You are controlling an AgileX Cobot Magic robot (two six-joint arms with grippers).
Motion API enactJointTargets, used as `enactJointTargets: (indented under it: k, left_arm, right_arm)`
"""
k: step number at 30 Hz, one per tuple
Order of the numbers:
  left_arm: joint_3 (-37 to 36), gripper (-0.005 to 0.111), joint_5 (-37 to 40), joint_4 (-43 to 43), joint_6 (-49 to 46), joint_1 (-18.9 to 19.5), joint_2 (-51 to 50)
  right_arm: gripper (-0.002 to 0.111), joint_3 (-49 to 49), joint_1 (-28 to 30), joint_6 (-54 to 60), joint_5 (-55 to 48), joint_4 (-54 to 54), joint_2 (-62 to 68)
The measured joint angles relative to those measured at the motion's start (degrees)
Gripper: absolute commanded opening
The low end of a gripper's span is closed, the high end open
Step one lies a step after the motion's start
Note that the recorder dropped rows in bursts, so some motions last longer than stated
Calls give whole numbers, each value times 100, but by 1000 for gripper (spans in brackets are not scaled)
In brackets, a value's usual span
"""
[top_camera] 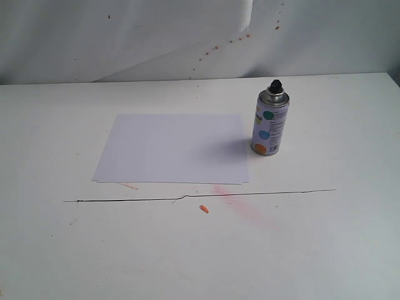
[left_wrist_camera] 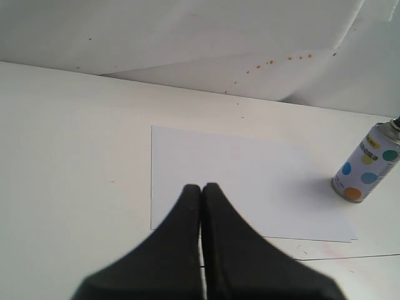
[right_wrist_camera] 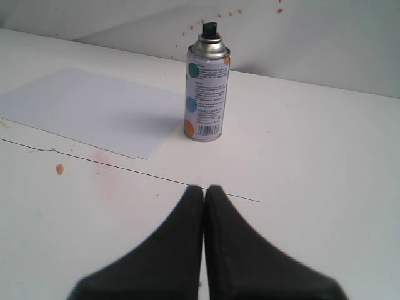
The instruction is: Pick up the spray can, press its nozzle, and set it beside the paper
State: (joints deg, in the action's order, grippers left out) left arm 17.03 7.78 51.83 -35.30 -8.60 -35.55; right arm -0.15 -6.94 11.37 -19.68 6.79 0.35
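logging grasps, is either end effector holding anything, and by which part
Nothing held: left end effector and right end effector are shut, empty; spray can stands free.

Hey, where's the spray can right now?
In the exterior view the spray can stands upright, right of centre, just beside the right edge of the paper.

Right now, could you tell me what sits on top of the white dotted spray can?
On the white dotted cylindrical spray can, a small black plastic nozzle tops the silver metal shoulder; no cap. What lies beneath it is covered.
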Motion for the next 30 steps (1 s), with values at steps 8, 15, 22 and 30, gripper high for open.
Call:
enactJointTargets:
  k: [8, 15, 22, 30]
  left_arm:
    - [0, 0, 0, 0, 12, 0, 0]
    - [0, 0, -35, -76, -15, 0, 0]
    - [0, 0, -253, -1495, -66, 0, 0]
    - [-78, 0, 686, -1943, -77, 681, 1919]
  right_arm:
    - [0, 0, 0, 0, 0, 0, 0]
    - [0, 0, 0, 0, 0, 0, 0]
    - [0, 0, 0, 0, 0, 0, 0]
    - [0, 0, -35, 0, 0, 0, 0]
